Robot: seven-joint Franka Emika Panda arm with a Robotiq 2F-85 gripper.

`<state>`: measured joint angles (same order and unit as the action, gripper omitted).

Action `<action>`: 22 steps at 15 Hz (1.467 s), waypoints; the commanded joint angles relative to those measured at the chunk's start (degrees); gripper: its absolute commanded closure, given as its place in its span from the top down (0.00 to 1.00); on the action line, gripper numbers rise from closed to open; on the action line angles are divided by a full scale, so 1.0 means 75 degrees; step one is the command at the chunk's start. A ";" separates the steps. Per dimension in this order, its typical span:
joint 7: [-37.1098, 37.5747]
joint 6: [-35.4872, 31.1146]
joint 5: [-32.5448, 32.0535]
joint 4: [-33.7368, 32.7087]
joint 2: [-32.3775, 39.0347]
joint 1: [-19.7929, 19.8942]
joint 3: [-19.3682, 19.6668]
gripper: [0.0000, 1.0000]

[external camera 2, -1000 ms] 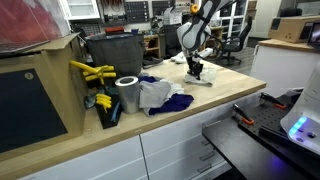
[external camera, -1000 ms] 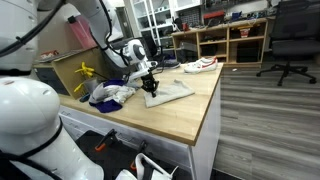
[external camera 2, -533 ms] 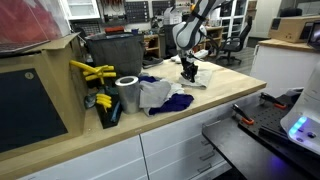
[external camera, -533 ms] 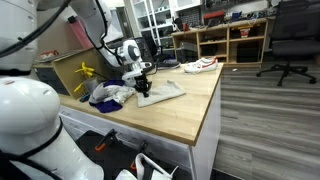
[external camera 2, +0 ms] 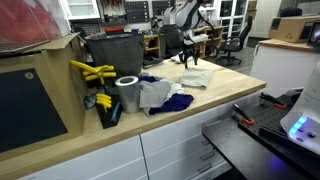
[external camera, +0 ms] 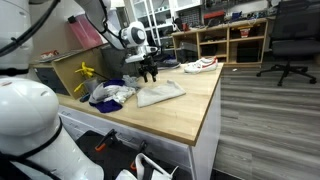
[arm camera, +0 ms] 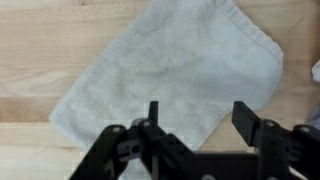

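A pale grey towel (external camera: 160,94) lies spread flat on the wooden tabletop (external camera: 190,120); it also shows in an exterior view as the towel (external camera 2: 198,78). My gripper (external camera: 150,72) hangs above the towel's far edge, clear of the cloth, seen too as the gripper (external camera 2: 190,56). In the wrist view the gripper (arm camera: 200,112) is open, its two black fingers (arm camera: 248,118) apart with nothing between them, and the towel (arm camera: 170,65) fills the space below with bare wood around it.
A heap of blue and white cloths (external camera 2: 160,95) lies beside the towel, next to a silver roll (external camera 2: 127,93), yellow tools (external camera 2: 92,72) and a dark bin (external camera 2: 112,52). A white shoe (external camera: 198,66) sits at the table's far end. An office chair (external camera: 290,40) stands on the floor.
The gripper went from shut on the towel to open, let the cloth go and rose above it. The towel shifted slightly toward the cloth heap and now lies flat.
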<state>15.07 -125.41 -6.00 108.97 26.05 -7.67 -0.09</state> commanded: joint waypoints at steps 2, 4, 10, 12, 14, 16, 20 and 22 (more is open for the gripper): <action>-0.0209 0.0968 -0.0338 -0.1327 0.0402 0.0256 0.0379 1.00; -0.0914 0.1490 -0.0475 -0.1940 0.0794 0.0471 0.0367 1.00; -0.2906 0.2359 -0.1007 -0.3524 0.1911 0.0734 0.0252 1.00; -0.3337 0.2490 -0.1143 -0.3890 0.2200 0.0717 0.0227 1.00; -0.3697 0.2564 -0.1198 -0.4121 0.2428 0.0727 0.0177 1.00; -0.3946 0.2601 -0.1206 -0.4261 0.2621 0.0752 0.0141 1.00; -0.4305 0.2752 -0.1108 -0.4452 0.2921 0.0837 0.0103 1.00; -0.4415 0.2837 -0.1090 -0.4536 0.3038 0.0877 0.0096 1.00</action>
<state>-15.56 -107.31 -14.33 78.14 47.13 -2.25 1.69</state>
